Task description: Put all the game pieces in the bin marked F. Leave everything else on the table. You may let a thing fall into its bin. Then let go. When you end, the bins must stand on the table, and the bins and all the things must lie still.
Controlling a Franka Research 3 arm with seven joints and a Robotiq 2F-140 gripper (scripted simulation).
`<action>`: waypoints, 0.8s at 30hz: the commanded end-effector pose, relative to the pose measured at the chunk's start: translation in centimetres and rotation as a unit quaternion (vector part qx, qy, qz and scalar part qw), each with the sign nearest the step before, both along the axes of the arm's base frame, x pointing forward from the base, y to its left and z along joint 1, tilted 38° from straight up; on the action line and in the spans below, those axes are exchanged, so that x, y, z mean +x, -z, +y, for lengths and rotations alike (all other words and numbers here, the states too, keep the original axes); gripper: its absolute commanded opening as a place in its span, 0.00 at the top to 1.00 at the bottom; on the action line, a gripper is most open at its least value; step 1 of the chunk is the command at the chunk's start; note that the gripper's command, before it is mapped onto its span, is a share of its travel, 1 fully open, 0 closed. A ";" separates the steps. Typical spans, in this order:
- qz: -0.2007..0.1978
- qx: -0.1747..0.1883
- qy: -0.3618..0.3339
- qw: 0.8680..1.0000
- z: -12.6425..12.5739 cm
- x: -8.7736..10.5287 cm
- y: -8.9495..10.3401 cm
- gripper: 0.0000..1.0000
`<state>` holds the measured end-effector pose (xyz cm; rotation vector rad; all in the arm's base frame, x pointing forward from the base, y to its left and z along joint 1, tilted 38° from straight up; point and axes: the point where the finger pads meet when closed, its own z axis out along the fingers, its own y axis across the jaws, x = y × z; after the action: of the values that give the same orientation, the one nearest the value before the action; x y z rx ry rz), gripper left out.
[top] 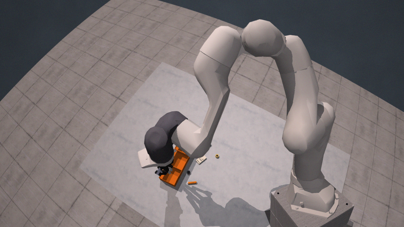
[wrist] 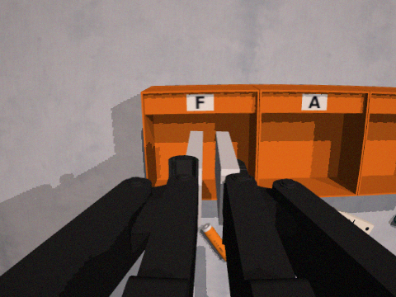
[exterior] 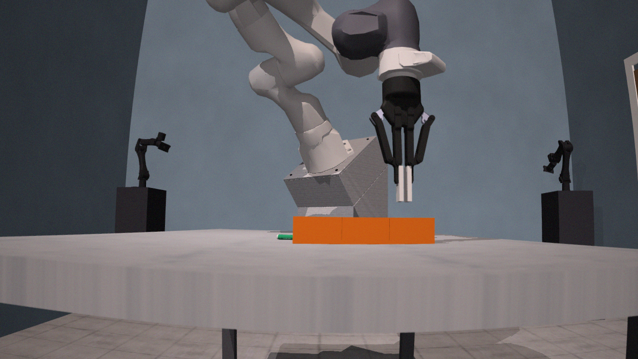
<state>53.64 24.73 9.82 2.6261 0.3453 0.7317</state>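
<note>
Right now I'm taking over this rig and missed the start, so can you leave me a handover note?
Hand: slightly open, holding nothing, above bin F.
Domino: the only game piece I can make out. It lies on the table beside the orange bins, not in one.
Done: nothing shows in bin F, though the fingers hide part of it.
Left: grasp the domino, drop it in F, let go.
Leave the orange stick and yellow nut. The black bit is too small to identify.
</note>
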 end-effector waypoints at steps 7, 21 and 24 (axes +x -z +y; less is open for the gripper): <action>0.008 -0.005 -0.002 1.000 -0.3 -0.3 0.1 0.95; 0.008 -0.005 -0.002 1.000 2.5 -5.2 -7.1 0.95; 0.008 -0.005 -0.002 1.000 3.1 -6.2 -8.7 0.95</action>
<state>48.91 27.49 17.62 2.6214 0.2886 0.7657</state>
